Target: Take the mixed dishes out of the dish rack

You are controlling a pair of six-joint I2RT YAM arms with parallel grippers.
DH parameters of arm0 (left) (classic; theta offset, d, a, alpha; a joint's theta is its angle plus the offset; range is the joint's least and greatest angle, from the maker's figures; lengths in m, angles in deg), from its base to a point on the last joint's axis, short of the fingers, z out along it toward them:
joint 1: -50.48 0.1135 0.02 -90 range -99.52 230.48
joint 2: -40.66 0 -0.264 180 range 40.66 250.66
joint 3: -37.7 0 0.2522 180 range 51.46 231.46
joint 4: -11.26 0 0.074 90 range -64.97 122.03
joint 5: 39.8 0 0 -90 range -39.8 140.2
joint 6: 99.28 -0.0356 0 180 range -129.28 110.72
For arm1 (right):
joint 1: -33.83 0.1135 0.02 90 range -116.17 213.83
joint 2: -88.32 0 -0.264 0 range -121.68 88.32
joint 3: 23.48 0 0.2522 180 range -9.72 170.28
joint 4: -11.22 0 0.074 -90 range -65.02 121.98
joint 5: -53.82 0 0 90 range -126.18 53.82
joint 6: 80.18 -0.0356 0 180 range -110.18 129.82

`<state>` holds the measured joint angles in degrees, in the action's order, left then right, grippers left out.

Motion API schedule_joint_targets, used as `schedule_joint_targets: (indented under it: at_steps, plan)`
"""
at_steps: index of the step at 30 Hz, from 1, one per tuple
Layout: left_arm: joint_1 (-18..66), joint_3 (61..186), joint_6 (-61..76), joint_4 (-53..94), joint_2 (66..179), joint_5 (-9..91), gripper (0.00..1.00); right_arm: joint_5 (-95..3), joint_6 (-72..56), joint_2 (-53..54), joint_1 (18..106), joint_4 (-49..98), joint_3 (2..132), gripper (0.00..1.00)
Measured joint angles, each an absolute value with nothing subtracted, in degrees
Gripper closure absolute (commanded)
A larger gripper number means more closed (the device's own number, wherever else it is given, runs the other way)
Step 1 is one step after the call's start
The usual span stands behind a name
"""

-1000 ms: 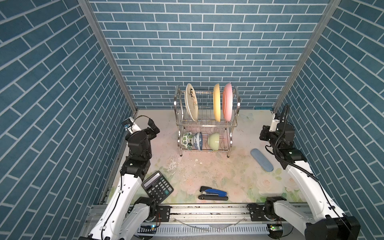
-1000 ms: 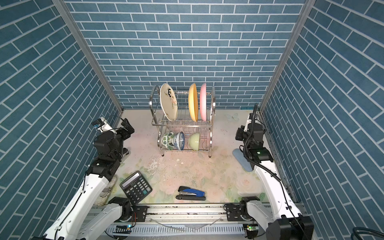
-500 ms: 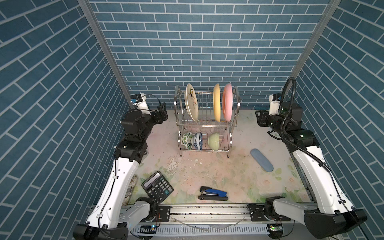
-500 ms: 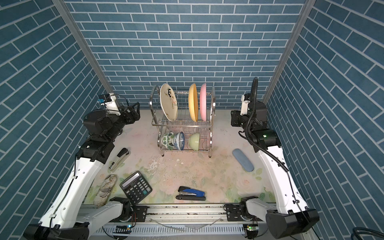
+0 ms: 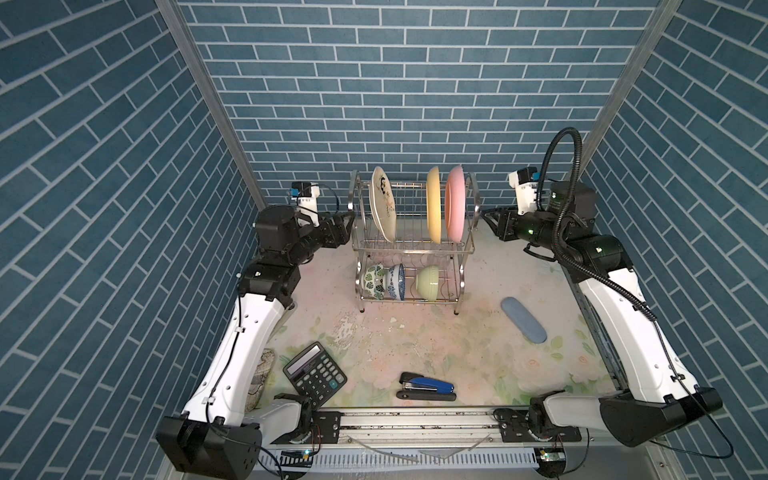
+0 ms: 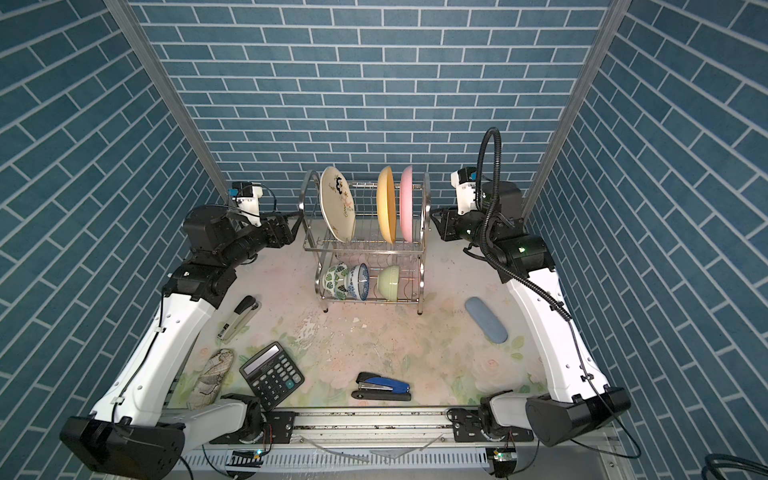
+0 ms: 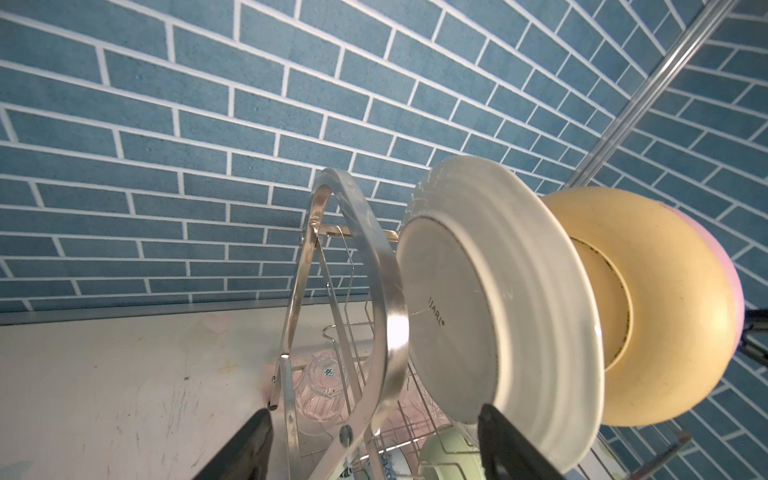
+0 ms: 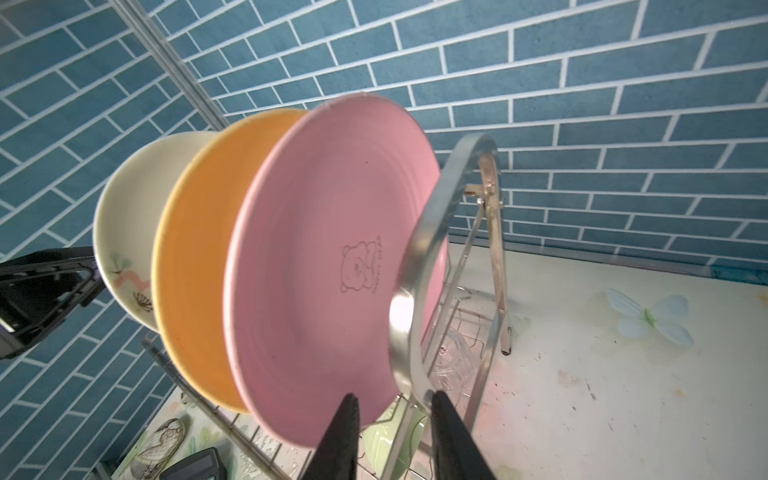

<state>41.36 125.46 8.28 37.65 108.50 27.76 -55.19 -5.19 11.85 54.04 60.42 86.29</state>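
The dish rack (image 5: 415, 249) (image 6: 365, 245) stands at the back middle. Its upper shelf holds a cream floral plate (image 5: 382, 208), a yellow plate (image 5: 433, 205) and a pink plate (image 5: 455, 203), all on edge. Green-leaf (image 5: 372, 280), blue-patterned (image 5: 397, 280) and pale green (image 5: 428, 282) bowls sit below. A clear tumbler (image 7: 322, 378) shows behind the plates. My left gripper (image 5: 347, 217) (image 7: 374, 415) is open at the rack's left arch, which shows between its jaws. My right gripper (image 5: 488, 216) (image 8: 394, 397) is open narrowly at the right arch, by the pink plate's lower rim.
A black calculator (image 5: 314, 373) and a blue stapler (image 5: 426, 386) lie near the front edge. A blue-grey oblong case (image 5: 523, 320) lies right of the rack. A pale stapler (image 6: 237, 318) and a patterned pouch (image 6: 212, 376) lie under the left arm. Tiled walls enclose three sides.
Both arms have risen and reached inward to the rack's two ends. The right jaws have widened slightly; the left jaws have narrowed somewhat.
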Motion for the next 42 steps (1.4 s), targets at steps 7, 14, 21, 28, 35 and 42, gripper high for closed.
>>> schedule_joint_targets:
  at_steps: [7,14,21,28,35,42]
  plan:
    - [41.4,125.5,8.5,38.1,110.5,26.4,0.33,-57.0,-5.4,9.5,54.8,60.6,87.8,0.65]
    - [41.4,125.7,8.8,38.0,111.0,25.6,0.46,-56.4,-5.4,9.1,54.8,60.6,87.8,0.64]
    - [41.4,126.4,8.7,37.6,111.8,25.1,0.54,-56.2,-5.7,7.3,54.8,60.6,89.7,0.64]
    - [41.3,127.1,8.7,36.7,114.0,24.4,0.6,-52.9,-6.5,5.1,54.8,60.6,90.1,0.64]
    - [41.3,128.1,8.7,36.2,115.7,23.3,0.67,-51.2,-6.7,4.5,54.9,60.3,90.1,0.76]
    - [41.1,129.2,6.7,35.4,117.0,22.5,0.8,-51.3,-6.7,2.3,55.3,60.0,91.9,0.86]
